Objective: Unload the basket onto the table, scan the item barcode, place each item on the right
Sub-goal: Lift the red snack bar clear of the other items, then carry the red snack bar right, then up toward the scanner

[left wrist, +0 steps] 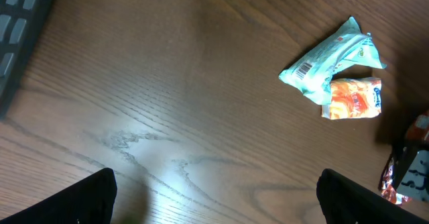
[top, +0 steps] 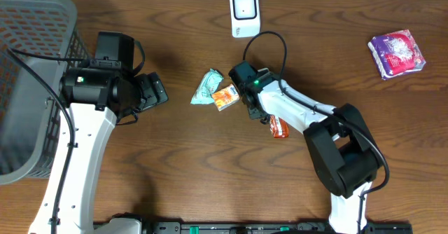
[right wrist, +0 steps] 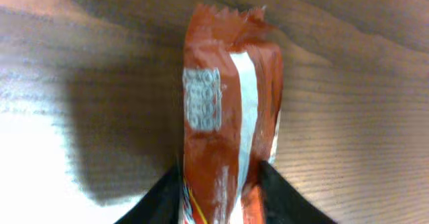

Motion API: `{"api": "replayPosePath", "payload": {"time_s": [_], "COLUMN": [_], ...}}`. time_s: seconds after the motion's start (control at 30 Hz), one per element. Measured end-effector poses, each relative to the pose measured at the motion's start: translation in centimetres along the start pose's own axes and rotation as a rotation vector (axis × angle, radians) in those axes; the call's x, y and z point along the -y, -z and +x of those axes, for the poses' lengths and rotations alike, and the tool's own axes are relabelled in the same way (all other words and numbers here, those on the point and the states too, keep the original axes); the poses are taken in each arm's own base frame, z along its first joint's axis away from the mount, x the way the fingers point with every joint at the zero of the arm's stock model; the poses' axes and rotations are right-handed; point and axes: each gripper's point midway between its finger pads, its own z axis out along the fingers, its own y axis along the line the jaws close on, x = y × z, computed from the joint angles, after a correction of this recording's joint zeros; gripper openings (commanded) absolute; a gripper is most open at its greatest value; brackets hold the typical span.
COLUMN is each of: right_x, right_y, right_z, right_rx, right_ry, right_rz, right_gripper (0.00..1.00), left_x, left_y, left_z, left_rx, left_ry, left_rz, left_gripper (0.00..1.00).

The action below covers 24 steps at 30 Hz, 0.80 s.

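Note:
A red snack packet [right wrist: 224, 83] with a white back seam and a pale square patch lies flat between my right gripper's [right wrist: 221, 169] black fingers, which press on both its sides. From overhead the packet [top: 281, 127] peeks out under the right arm near the table's middle, with the right gripper [top: 269, 118] on it. The white scanner [top: 244, 13] stands at the back edge, well apart from the packet. My left gripper [top: 158, 90] hovers open over bare wood left of centre, and its fingers [left wrist: 74, 200] show wide apart with nothing between them.
A teal packet [top: 207, 87] with a barcode [left wrist: 305, 70] and an orange packet [top: 225, 96] lie together just left of the right wrist. A purple packet [top: 396, 53] lies at the far right. A grey mesh basket [top: 28, 87] fills the left edge.

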Motion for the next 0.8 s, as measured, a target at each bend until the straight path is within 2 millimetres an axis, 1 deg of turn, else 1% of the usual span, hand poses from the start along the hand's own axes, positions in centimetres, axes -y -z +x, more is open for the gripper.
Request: {"api": "replayPosePath", "payload": {"time_s": [0.17,0.3,0.43,0.6,0.8], "right_x": [-0.1,-0.1,-0.1,-1.0,-3.0], "right_y": [-0.2,-0.2,0.0,0.7,3.0], "right_z": [-0.1,-0.2,-0.4,-0.8,-2.0], "right_rx": [-0.004,-0.026,-0.080,-0.162,-0.212], "right_ry": [0.002,-0.009,-0.034,-0.047,-0.059], "right_rz": [0.003,-0.023,-0.091,-0.245,-0.519], "right_gripper": [0.01,0.01,0.01,0.01,0.01], "left_x": [0.0,0.0,0.0,0.0,0.0], "left_y": [0.0,0.0,0.0,0.0,0.0], "left_z": [0.0,0.0,0.0,0.0,0.0], "left_rx": [0.000,0.000,0.000,0.000,0.000], "left_ry": [0.000,0.000,0.000,0.000,0.000], "left_rz": [0.000,0.000,0.000,0.000,0.000], "left_gripper": [0.95,0.95,0.95,0.95,0.95]}}
